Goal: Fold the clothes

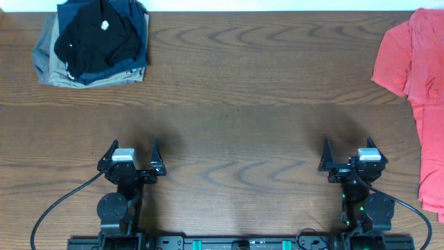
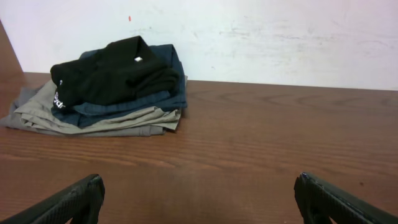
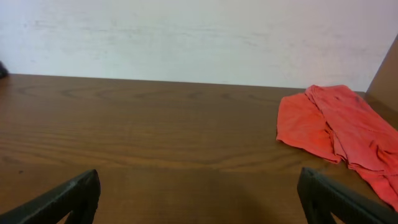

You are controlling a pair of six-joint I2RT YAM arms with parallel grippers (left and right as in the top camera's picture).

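The black shirt (image 1: 97, 36) lies folded on top of a stack at the table's far left corner, a small white mark showing on it. It also shows in the left wrist view (image 2: 112, 74), far ahead and left of the fingers. My left gripper (image 1: 134, 147) is open and empty at the near left, its fingers wide apart over bare wood (image 2: 199, 193). My right gripper (image 1: 348, 146) is open and empty at the near right (image 3: 199, 190). Both are far from the shirt.
Under the black shirt lie a navy garment (image 1: 135, 31) and a khaki garment (image 1: 48, 59), both folded. A coral-red shirt (image 1: 413, 76) lies spread at the table's right edge, also in the right wrist view (image 3: 336, 124). A white wall (image 3: 186, 37) backs the table.
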